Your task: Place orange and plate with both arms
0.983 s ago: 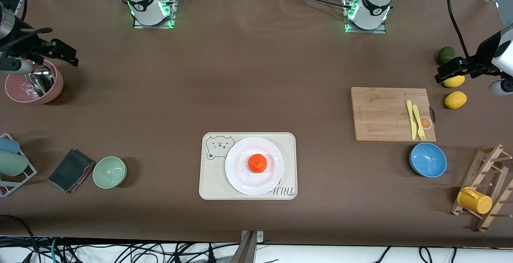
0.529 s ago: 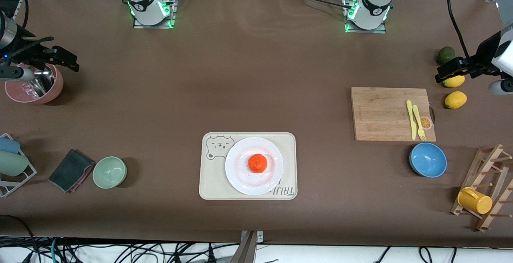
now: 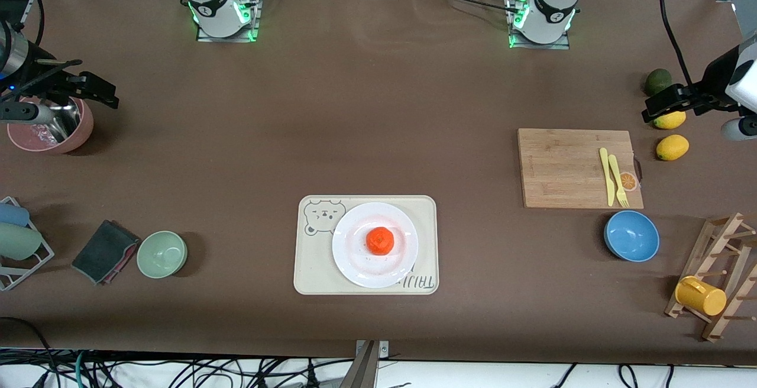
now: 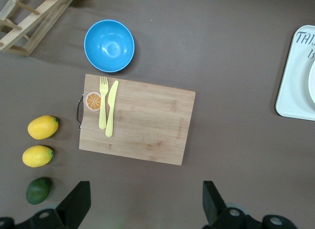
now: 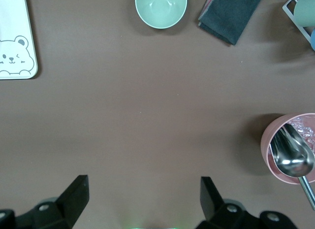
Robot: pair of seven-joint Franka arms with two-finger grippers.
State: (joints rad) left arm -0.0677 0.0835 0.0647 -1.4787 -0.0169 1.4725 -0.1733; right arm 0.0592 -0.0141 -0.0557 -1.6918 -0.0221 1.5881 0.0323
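Resting on the round white glossy plate [image 3: 375,245], the small bright orange mandarin [image 3: 379,240] could have rolled off if either arm bumped the rim. Both waited well apart: left pincer [image 3: 671,102] spread over the yellow lemons [image 3: 671,119], right pincer [image 3: 89,86] spread beside the pink bowl [image 3: 50,128].

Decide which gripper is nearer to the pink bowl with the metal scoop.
Right. The right gripper hangs open high up beside the pink bowl; the left gripper, also open, hovers over the lemons at the table's other end.

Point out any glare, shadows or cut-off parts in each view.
Front view: soft sheen on the white plate around the orange; green bowl casts a shadow. Left wrist view: even light, tray cropped at the edge. Right wrist view: bright glint on the metal scoop in the pink bowl.
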